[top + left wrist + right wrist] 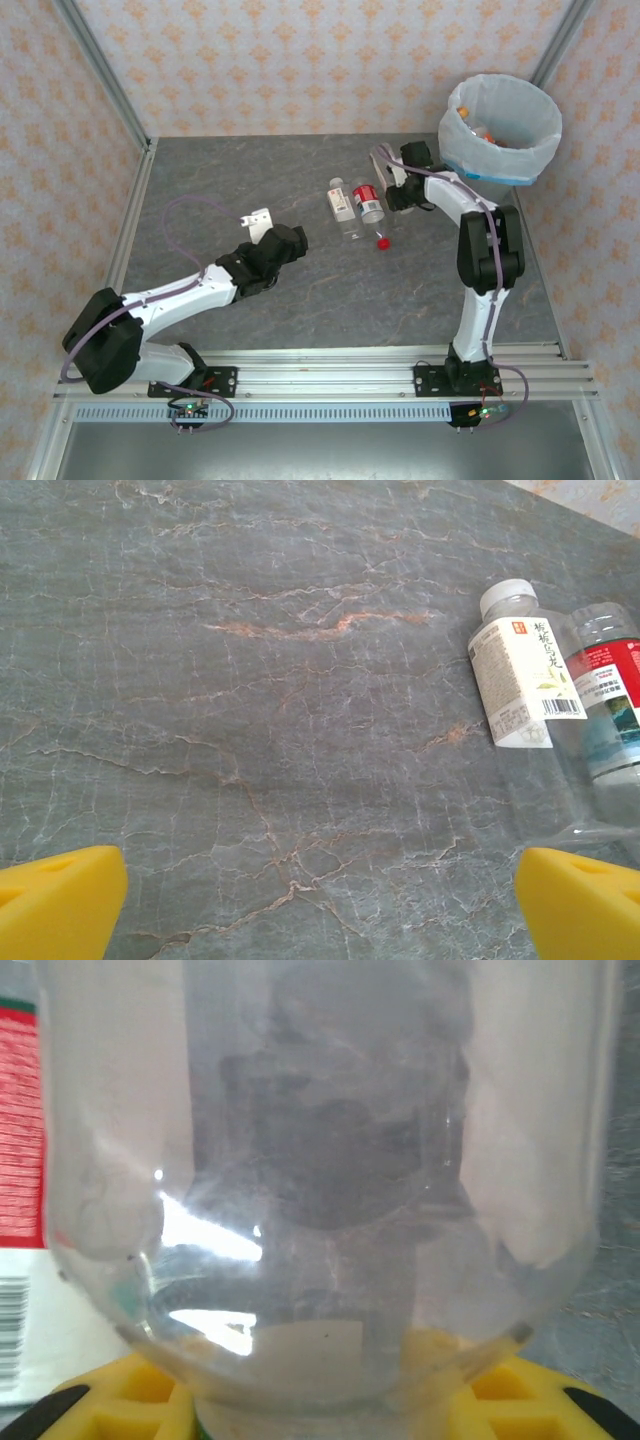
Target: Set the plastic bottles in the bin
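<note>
right gripper (320, 1405) is pinching a clear bottle (320, 1160)
left gripper (320, 905) is hanging wide open, empty, near a white-labelled bottle (525, 680) lying on the table (250, 730); the bin (510, 160) is standing far right.

The table (350, 310) had a dark grey stone-like top with thin pale and rusty veins. Pale wallpaper (300, 60) with small orange ornaments covered the walls, framed by aluminium posts (104, 70). The light was soft and even.
</note>
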`<state>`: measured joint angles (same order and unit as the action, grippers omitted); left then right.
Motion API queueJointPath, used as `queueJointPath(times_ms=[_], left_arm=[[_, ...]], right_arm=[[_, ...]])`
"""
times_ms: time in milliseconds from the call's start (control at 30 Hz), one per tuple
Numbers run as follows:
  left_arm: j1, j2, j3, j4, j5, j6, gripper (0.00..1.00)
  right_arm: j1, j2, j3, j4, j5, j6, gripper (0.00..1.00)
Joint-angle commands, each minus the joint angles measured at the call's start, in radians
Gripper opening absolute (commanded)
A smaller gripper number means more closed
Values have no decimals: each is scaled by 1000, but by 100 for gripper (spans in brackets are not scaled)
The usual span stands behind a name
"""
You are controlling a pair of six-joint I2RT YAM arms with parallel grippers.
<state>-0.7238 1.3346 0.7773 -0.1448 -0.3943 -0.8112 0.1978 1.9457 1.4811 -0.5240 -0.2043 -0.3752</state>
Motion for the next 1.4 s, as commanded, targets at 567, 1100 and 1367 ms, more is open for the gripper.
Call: queueJointPath(times_ms=[567, 1100, 1367], left_arm=[[12, 62, 85, 112, 135, 49, 100], [12, -14, 51, 151, 162, 47, 100], [12, -9, 61, 227, 300, 99, 100]], right_arm=[[6, -480, -271, 309, -104, 89, 14], [-26, -588, -185, 395, -44, 116, 11], [-89, -572, -105, 378, -66, 119, 6]])
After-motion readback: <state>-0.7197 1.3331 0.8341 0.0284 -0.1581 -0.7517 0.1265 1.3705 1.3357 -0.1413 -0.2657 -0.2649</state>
